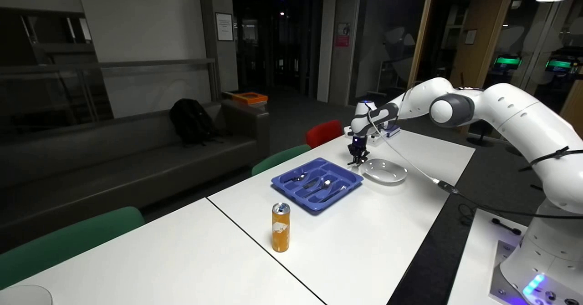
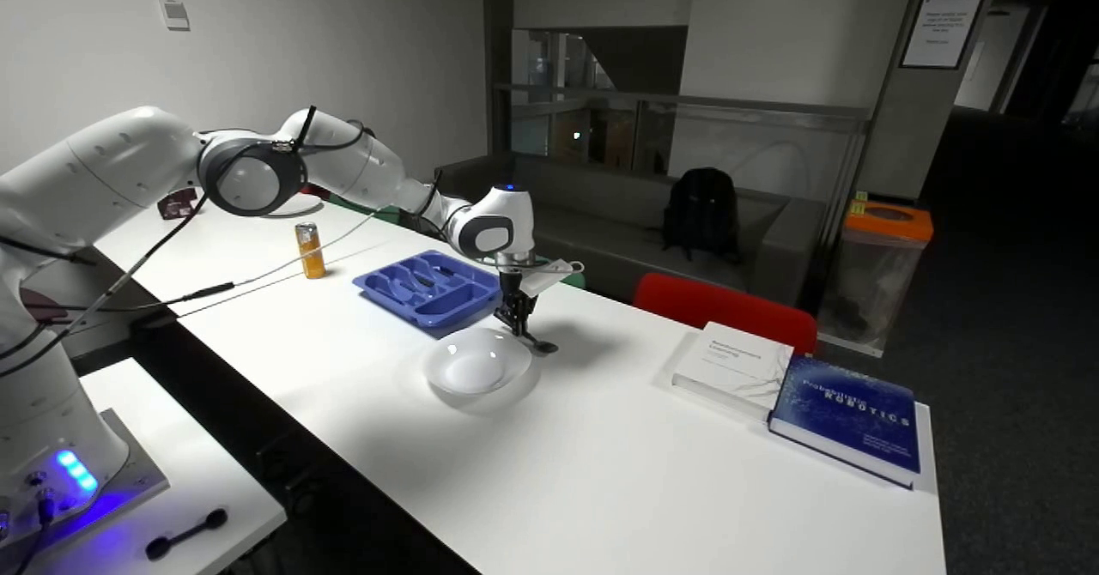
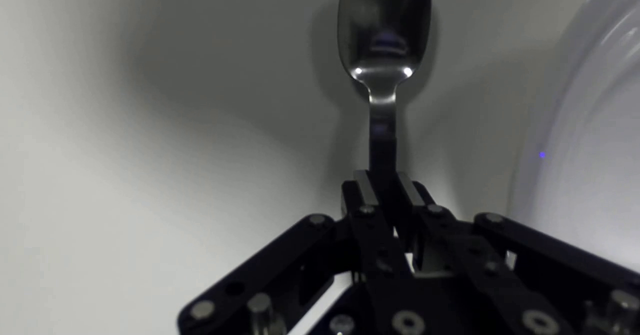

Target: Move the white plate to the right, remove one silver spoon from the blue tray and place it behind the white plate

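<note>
The silver spoon (image 3: 384,35) extends from between the tips of my gripper (image 3: 382,179), which is shut on its handle. Its bowl points away from the fingers, low over the table; whether it touches the surface I cannot tell. In an exterior view the spoon (image 2: 545,348) shows beside the white plate (image 2: 475,369), on the side away from the robot's base. That plate (image 3: 595,185) fills the right edge of the wrist view, apart from the spoon. The blue tray (image 1: 334,170) lies close to the plate (image 1: 385,172), with several pieces of cutlery in its compartments.
An orange can (image 1: 280,230) stands upright past the tray. A white book (image 2: 734,365) and a blue book (image 2: 846,416) lie near the table's far end. A thin cable (image 1: 403,152) hangs from the arm over the table. Chairs line the far edge.
</note>
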